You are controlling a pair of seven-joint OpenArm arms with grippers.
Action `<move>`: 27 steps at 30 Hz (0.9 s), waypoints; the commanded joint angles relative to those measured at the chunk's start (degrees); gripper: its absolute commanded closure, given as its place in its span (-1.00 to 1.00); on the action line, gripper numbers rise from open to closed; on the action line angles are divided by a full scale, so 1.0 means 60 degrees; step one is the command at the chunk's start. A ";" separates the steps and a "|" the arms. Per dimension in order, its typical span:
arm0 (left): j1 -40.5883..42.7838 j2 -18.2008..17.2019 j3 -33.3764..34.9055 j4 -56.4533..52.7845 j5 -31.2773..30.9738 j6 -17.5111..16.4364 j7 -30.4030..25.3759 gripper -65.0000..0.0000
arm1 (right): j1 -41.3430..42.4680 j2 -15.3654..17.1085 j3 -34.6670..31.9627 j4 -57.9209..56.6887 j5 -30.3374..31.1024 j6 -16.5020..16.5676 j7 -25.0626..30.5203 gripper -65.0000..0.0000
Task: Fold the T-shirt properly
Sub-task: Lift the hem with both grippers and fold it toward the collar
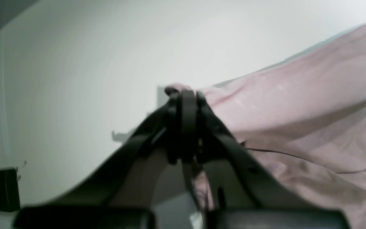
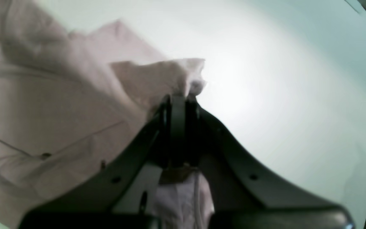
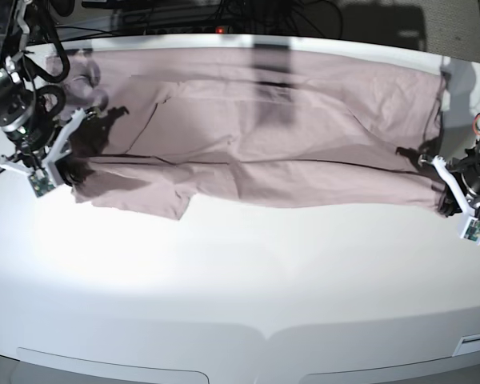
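The mauve-pink T-shirt (image 3: 256,136) lies stretched across the far half of the white table (image 3: 240,272), folded lengthwise with a fold line running left to right. My left gripper (image 3: 443,200) is shut on the shirt's right end; its wrist view shows the fingers (image 1: 186,98) pinching a fabric edge, with the shirt (image 1: 297,121) spreading to the right. My right gripper (image 3: 70,173) is shut on the shirt's left end; its wrist view shows the fingers (image 2: 178,101) clamped on a bunched corner of the shirt (image 2: 59,105). A sleeve flap (image 3: 156,200) hangs toward the front.
Cables and dark equipment (image 3: 224,16) run along the table's far edge. A dark shadow band (image 3: 272,80) crosses the shirt's middle. Bare white table stretches in front of the shirt.
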 commanded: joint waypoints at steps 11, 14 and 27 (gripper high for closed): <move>-0.0069 -0.0488 -0.0087 0.0849 -0.0029 0.0066 0.1126 1.00 | -0.0488 0.0149 0.1275 0.0601 0.1188 -0.0031 -0.0324 1.00; 0.0146 -0.0878 -0.0087 0.0849 0.0000 0.0120 0.1198 1.00 | -0.0699 0.0149 0.1275 0.0601 0.1173 -0.0031 -0.0346 1.00; 0.1545 -0.1249 -0.0087 0.0849 -0.0033 0.0463 0.1151 1.00 | -0.1698 0.0106 0.1275 0.0601 0.1581 -0.0031 -0.0783 1.00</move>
